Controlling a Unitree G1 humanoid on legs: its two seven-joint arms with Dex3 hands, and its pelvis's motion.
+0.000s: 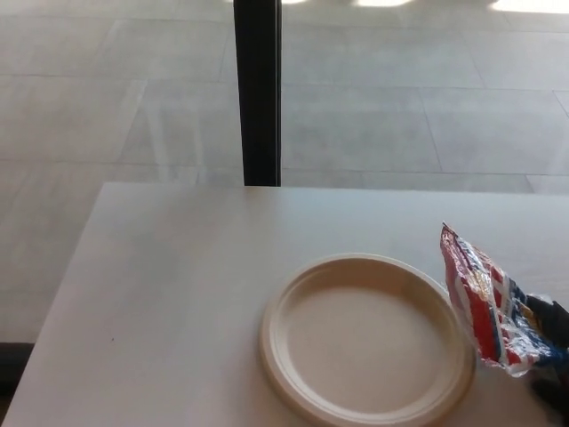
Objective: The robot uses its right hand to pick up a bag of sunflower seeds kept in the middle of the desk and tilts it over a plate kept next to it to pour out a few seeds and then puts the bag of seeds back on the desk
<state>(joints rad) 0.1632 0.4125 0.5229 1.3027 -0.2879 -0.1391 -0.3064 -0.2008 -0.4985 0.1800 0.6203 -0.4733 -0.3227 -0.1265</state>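
Head view: a white desk (178,294) fills the near scene, with a black post (259,89) beyond its far edge. A cream plate (302,378) sits right of centre. Just right of it, the seed bag (484,298) is clamped in the right hand (551,342) at the right edge.
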